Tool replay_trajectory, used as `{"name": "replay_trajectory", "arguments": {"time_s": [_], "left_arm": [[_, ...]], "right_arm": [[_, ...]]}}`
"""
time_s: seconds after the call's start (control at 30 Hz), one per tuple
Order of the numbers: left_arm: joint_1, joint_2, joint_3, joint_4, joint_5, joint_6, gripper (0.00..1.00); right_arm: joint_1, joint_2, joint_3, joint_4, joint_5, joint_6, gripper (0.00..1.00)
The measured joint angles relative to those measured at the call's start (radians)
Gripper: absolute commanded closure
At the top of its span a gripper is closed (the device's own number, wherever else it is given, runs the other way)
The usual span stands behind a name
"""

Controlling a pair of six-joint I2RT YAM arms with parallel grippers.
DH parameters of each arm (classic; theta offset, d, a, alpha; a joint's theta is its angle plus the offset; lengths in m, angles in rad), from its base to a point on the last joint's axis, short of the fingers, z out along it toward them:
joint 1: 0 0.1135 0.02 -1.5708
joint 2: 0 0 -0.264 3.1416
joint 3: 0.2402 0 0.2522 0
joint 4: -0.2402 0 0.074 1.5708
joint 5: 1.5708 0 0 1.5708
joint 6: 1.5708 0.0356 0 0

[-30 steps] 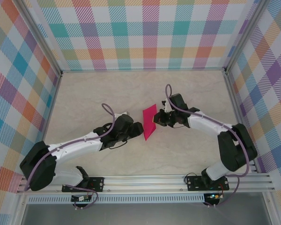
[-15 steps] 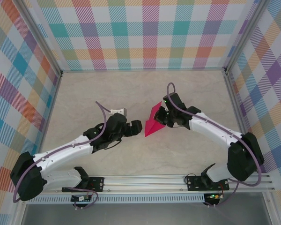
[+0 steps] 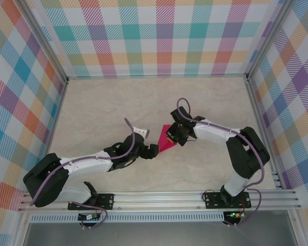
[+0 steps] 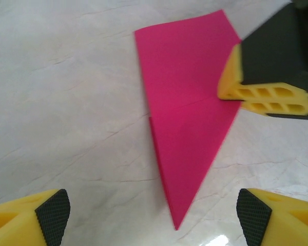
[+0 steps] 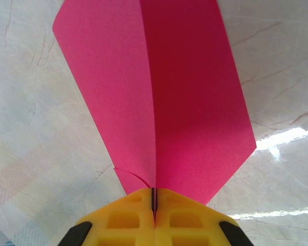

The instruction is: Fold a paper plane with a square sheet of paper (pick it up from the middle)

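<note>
Paper plane: magenta-pink, folded to a pointed wedge, near the middle of the counter, between the two claws; narrow tip aimed at the near-left, wide end toward the right arm.
Folds, left wrist view: paper plane with a crease running across the middle and a layered edge along its left side down to the point.
Folds, right wrist view: paper plane split by one long centre crease, with a flap spreading to either side; small torn curl beside the pinch.
Right claw: together, clamped on the wide end of the paper plane; yellow fingertips pressed flat with the sheet's crease caught in the seam between them.
Left claw: apart, holding nothing, just beside the pointed tip without touching it.
Left claw, own camera: black pads wide at either lower corner, paper point directed into the gap.
Contact with counter: cannot tell whether lying flat or raised slightly.
Surround: plaid panels on three sides.
</note>
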Motion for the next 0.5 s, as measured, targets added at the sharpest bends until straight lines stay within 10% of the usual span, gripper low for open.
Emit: {"name": "replay_trajectory", "arguments": {"time_s": [0.5], "left_arm": [[-0.038, 0.206, -0.027, 0.329, 0.056, 0.219, 0.43]], "right_arm": [[-0.005, 0.007, 0.013, -0.061, -0.033, 0.088, 1.00]]}}
